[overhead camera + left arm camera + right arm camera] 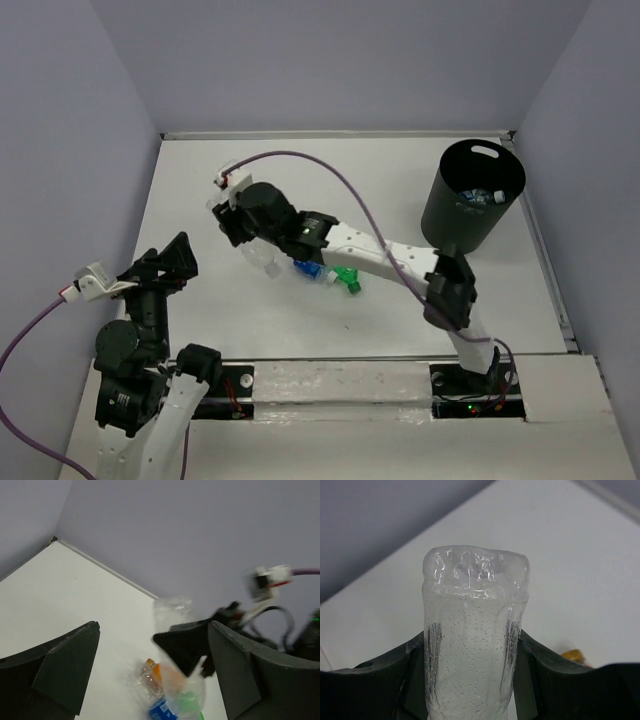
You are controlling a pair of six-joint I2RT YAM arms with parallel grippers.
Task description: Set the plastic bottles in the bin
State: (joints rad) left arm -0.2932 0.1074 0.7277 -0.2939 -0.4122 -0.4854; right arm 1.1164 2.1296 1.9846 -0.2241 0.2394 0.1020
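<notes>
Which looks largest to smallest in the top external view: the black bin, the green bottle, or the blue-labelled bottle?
1. Black bin: by far the largest.
2-3. Green bottle and blue-labelled bottle: they look about alike, and both are partly hidden by the right arm, so I leave them unranked.

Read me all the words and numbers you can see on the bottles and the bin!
None can be read.
On the blue-label bottle: white marks, too blurred to read.
On the clear bottle: no print shows.
On the bin: no lettering shows.
</notes>
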